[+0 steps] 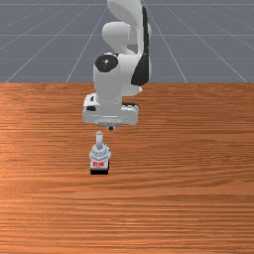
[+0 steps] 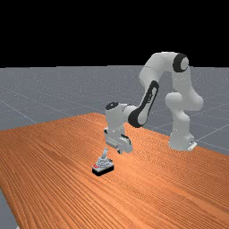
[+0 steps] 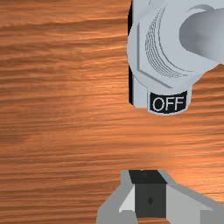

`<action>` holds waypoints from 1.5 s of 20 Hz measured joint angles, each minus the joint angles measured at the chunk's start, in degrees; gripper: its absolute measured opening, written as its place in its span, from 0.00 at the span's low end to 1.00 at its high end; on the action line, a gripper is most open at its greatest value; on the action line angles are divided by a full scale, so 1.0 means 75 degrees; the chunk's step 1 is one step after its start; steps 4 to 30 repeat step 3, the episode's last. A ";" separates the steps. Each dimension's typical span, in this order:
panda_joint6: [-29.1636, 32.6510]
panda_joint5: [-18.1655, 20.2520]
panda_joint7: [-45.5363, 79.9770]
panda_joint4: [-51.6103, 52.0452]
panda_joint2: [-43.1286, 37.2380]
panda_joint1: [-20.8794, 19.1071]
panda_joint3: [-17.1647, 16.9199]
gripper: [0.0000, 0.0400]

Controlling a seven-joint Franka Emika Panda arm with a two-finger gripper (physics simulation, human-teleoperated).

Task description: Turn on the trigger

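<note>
1. Trigger (image 1: 100, 155): sits on the table (image 1: 188, 208), just lower left of the front view's centre, lever (image 1: 99, 140) tilted toward frame top.
2. Gripper (image 1: 110, 128): closed narrow, empty, just above right of the lever's tip.
3. Probably light, smooth, stiff at the pivot; could slide.
4. Best pushed near the lever's tip, from the OFF label (image 3: 168, 103) toward the red marking (image 1: 98, 164).

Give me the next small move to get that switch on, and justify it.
I'd probably slide the gripper slightly toward the front view's left, lining up with the lever for a push: it hangs right of the lever there, on the side with the OFF label, opposite the red marking.
</note>
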 joint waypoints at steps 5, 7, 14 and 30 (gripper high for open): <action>-0.0597 0.0227 -0.0082 0.1787 0.0851 -0.0326 -0.0005 0.00; -0.0597 0.0227 -0.0082 0.1787 0.0851 -0.0326 -0.0005 0.00; -0.0597 0.0227 -0.0082 0.1787 0.0851 -0.0326 -0.0005 0.00; -0.0597 0.0227 -0.0082 0.1787 0.0851 -0.0326 -0.0005 0.00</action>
